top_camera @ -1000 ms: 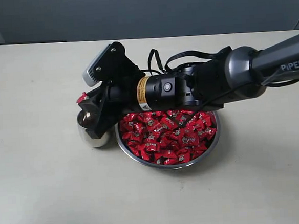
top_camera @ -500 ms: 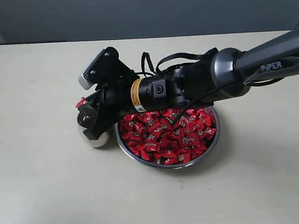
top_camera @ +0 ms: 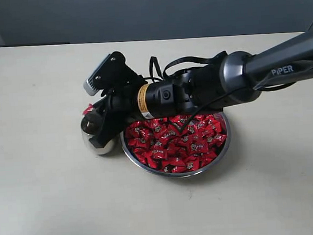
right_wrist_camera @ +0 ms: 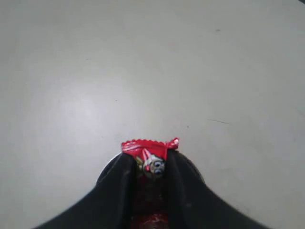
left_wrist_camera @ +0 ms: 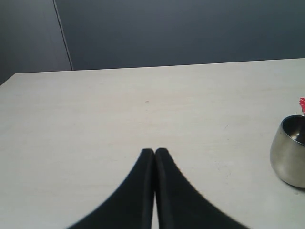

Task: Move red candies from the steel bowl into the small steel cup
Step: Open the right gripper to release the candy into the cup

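The steel bowl point(top_camera: 149, 164), heaped with red candies point(top_camera: 174, 143), sits mid-table. The small steel cup point(top_camera: 96, 142) stands touching its left side. My right gripper point(top_camera: 93, 115) reaches across the bowl and hangs just over the cup's mouth, shut on one red candy point(top_camera: 86, 108). The right wrist view shows that candy point(right_wrist_camera: 148, 151) pinched between the right gripper's point(right_wrist_camera: 148, 161) black fingers, with the cup's rim point(right_wrist_camera: 106, 168) peeking out below. My left gripper point(left_wrist_camera: 155, 151) is shut and empty above bare table, with the cup point(left_wrist_camera: 289, 152) off to one side of it.
The right arm's forearm point(top_camera: 250, 76) and cables point(top_camera: 185, 64) stretch over the bowl's far rim. A dark wall point(top_camera: 149, 10) borders the table's far edge. Pale tabletop point(top_camera: 55, 210) surrounds bowl and cup.
The right gripper has dipped a little with the candy, settling over the cup's mouth. Its grip has not changed. Bowl and cup have stayed put.
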`<action>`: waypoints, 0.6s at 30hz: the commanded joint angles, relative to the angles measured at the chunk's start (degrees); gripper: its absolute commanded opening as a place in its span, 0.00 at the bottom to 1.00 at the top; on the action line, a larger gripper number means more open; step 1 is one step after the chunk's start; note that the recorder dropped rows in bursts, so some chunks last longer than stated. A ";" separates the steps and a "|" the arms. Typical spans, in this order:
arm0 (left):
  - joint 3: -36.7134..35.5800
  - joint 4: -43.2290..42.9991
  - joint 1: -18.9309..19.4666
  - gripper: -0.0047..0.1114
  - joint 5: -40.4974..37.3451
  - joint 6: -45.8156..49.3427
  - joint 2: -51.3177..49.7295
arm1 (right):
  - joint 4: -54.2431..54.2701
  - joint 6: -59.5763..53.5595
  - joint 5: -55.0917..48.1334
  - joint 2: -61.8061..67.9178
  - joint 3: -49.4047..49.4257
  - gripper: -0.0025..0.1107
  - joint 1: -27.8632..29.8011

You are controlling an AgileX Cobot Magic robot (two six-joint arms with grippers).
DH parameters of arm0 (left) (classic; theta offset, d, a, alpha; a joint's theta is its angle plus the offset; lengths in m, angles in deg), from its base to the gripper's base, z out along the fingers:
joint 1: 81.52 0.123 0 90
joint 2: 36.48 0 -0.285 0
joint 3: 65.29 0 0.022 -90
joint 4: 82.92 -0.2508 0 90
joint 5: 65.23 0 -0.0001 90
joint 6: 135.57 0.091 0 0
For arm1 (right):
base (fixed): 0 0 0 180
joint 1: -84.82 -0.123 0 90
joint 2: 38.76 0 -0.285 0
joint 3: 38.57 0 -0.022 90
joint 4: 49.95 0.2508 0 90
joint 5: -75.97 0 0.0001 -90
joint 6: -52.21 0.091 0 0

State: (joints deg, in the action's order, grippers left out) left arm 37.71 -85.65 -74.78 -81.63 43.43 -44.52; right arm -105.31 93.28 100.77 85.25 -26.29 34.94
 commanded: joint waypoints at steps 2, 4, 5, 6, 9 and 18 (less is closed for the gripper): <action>-0.22 0.16 0.03 0.04 0.11 -0.09 0.26 | -0.10 0.00 0.32 0.19 -0.29 0.02 0.13; -0.22 0.16 0.03 0.04 0.11 -0.09 0.26 | -0.10 0.00 0.22 0.17 -0.29 0.02 0.13; -0.22 0.16 0.03 0.04 0.11 -0.09 0.26 | -0.10 0.00 0.22 0.17 -0.29 0.02 0.13; -0.22 0.16 0.03 0.04 0.11 -0.09 0.26 | -0.10 0.00 0.22 0.17 -0.29 0.02 0.13; -0.22 0.16 0.03 0.04 0.11 -0.09 0.26 | -0.10 0.00 0.22 0.17 -0.29 0.02 0.13; -0.22 0.16 0.03 0.04 0.11 -0.09 0.26 | -0.10 0.00 0.11 0.17 -0.29 0.38 0.13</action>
State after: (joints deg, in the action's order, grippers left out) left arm 37.71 -85.65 -74.78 -81.63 43.43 -44.52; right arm -105.31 93.38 100.68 85.45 -26.29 34.94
